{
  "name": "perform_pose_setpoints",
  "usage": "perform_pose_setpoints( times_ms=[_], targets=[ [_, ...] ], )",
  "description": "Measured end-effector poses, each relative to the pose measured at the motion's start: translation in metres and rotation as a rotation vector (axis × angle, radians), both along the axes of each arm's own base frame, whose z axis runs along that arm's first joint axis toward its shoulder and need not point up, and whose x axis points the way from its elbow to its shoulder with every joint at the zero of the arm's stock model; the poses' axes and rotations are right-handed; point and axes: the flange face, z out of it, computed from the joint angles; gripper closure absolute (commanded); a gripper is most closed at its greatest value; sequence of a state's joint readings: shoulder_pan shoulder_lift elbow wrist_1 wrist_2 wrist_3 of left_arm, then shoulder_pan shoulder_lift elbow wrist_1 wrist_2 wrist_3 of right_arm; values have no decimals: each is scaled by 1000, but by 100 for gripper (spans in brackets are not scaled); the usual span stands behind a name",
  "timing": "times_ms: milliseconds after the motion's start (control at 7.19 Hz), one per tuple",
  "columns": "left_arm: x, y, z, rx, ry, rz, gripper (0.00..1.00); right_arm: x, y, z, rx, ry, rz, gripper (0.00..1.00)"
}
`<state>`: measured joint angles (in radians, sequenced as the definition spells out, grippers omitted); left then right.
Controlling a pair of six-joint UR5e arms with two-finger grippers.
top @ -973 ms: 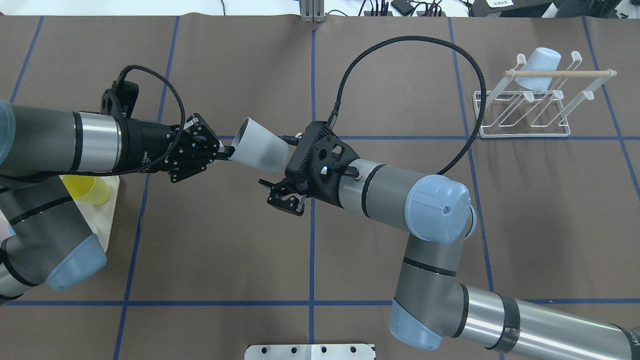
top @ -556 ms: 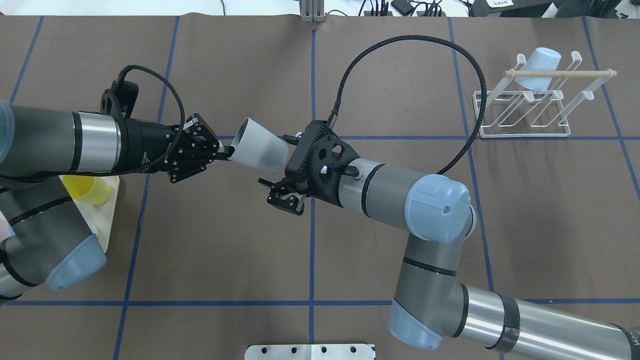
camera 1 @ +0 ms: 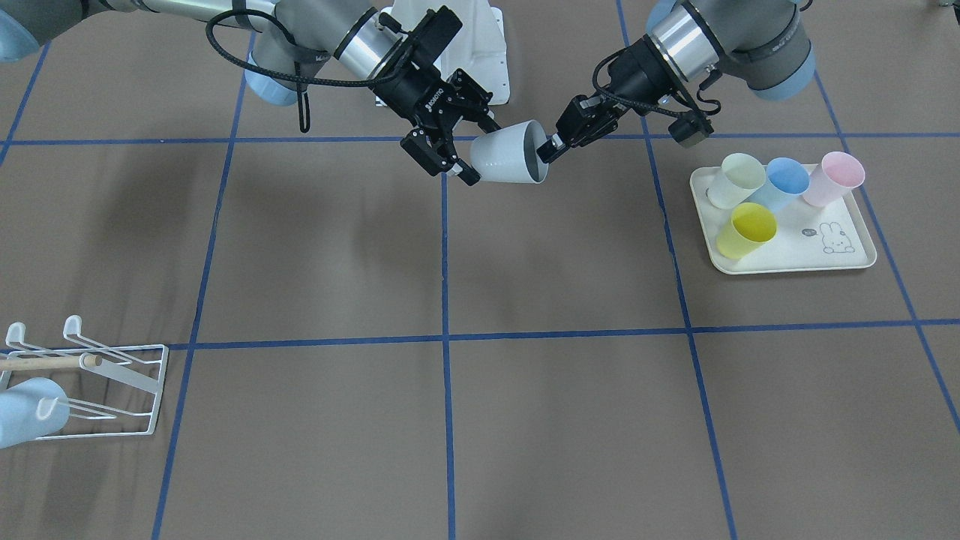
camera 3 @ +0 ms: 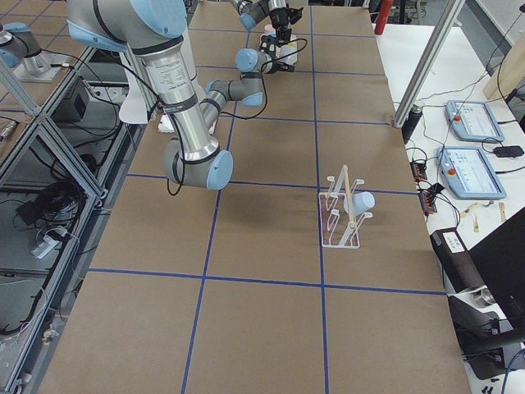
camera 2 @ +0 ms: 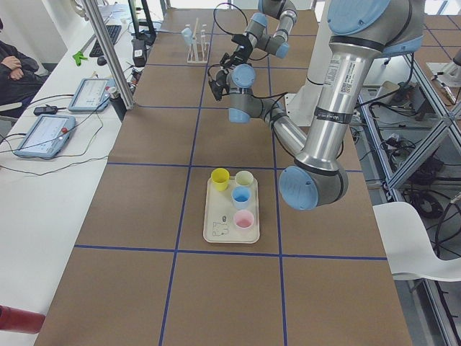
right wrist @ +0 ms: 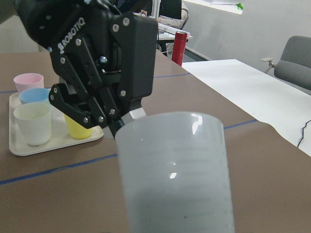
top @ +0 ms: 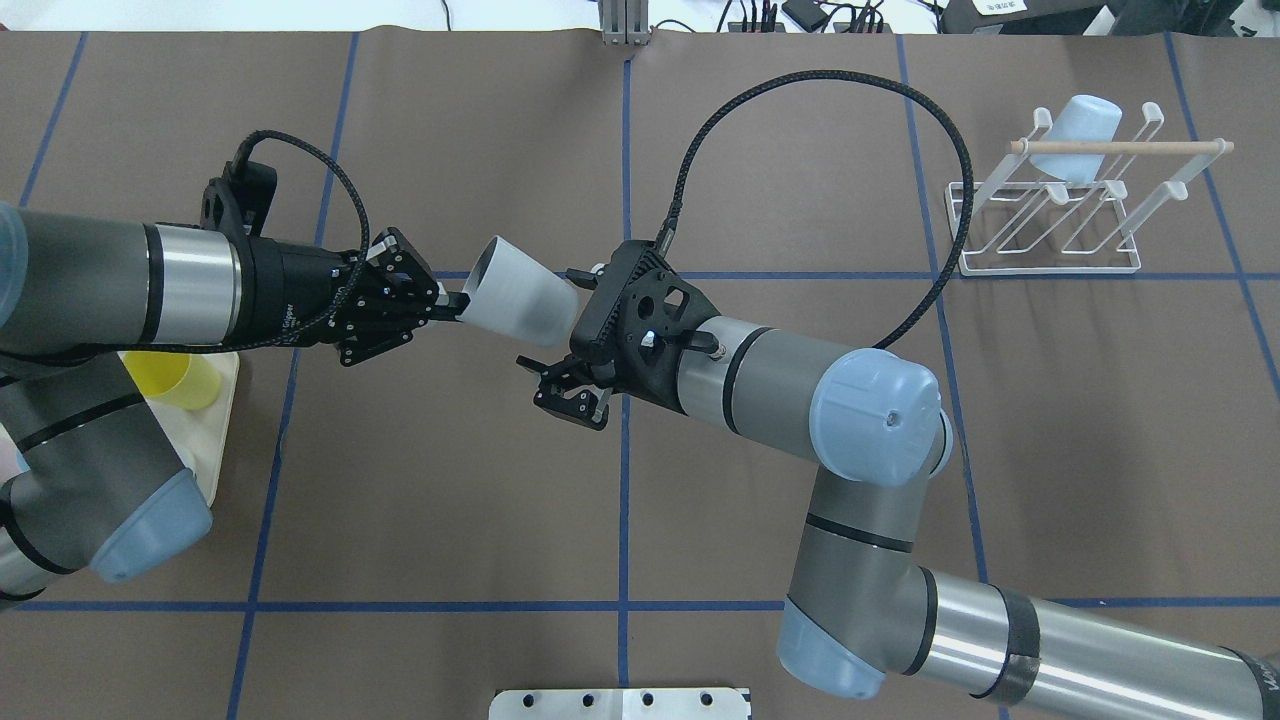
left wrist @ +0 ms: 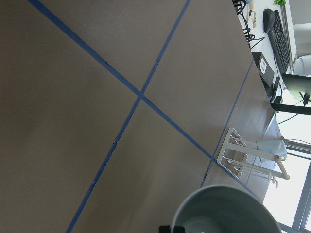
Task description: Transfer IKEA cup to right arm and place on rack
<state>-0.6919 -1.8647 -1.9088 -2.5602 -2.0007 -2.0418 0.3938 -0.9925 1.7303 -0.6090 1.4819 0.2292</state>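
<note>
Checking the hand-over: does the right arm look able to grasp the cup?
Likely yes: right gripper, jaws open, straddles the cup near its base; left gripper pinches only the rim.

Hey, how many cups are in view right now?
6. Four on the tray: cream cup, blue cup, pink cup, yellow cup. A grey cup is mid-air, pinched by the left hand. A pale-blue cup hangs on the rack.

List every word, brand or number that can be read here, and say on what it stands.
"ROBOTIQ": white print on the black two-finger left gripper, right wrist view; also on the black right gripper, front view.
Too small to read: a label on the grey left arm; a mark on the cream rabbit-print tray.
</note>
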Motion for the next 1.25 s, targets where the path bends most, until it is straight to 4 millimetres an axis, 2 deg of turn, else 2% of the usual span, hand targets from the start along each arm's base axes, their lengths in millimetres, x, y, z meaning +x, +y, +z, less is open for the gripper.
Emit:
perform_pose_setpoints(
  times_ms=[556,695,834,973,1112,1251],
  targets=[
    [6,5,0,0,0,7,100,0,0,0,1,0,0,8],
    [8,6,1,-1,0,7,100,0,0,0,1,0,1,20],
    [8,7,1,-1,0,7,100,0,0,0,0,1,1,39],
    [8,7,0,0,0,7,100,0,0,1,0,3,1,51],
    [9,7,0,1,0,8,87,0,0,1,0,4,1,53],
    [9,7,0,9,-1,8,1,0,0,2,0,5,1,53]
  ],
)
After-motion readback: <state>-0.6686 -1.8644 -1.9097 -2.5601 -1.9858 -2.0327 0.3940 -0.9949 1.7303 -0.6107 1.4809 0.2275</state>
